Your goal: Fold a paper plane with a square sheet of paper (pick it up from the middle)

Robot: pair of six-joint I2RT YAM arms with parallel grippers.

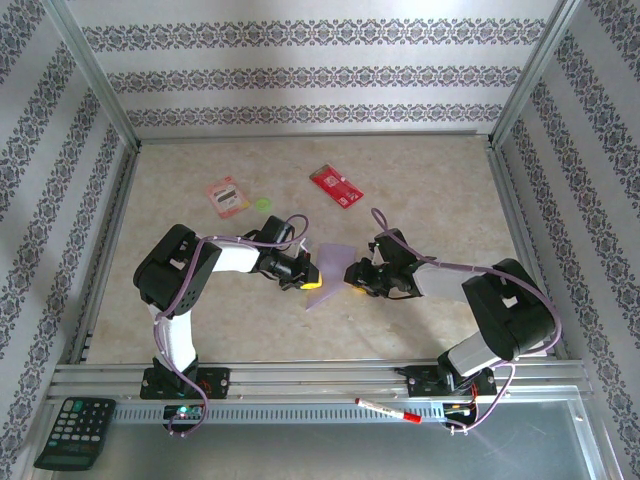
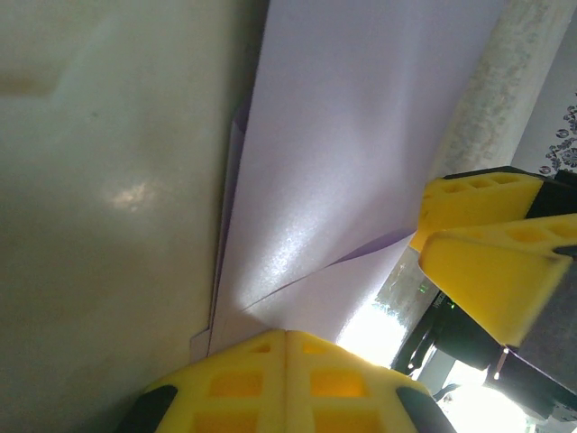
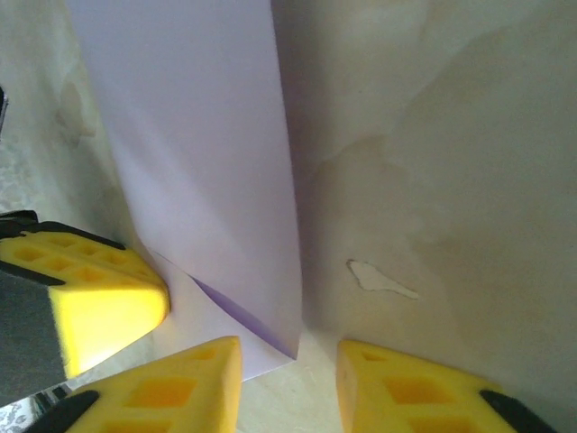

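the table (image 1: 430,200) sits inside a pen of patterned walls (image 1: 300,60) with a metal frame. inside the pen, the square sheet of paper (image 1: 333,265) is near the middle of the table, between the two arms. it is pale lilac and folded, with a sharp crease down it, and part of it stands up off the table.

the left gripper (image 1: 305,275) has its yellow fingers pressed tight together. the edge of the paper runs right into the spot where they meet, so it looks pinched there.

the right gripper (image 3: 289,352) is partly open. one corner of the paper pokes into the gap between its two fingers, but neither finger looks to be squeezing it. the two grippers are close, one on each side of the paper.

farther back in the pen lie a red card (image 1: 337,186), a pink-red packet (image 1: 227,197) and a small green round thing (image 1: 264,204) just beside the packet. all three are well apart from the paper.

outside the pen, at the front, a black calculator (image 1: 75,432) sits at the left and a red pen (image 1: 388,410) lies on the metal rail.
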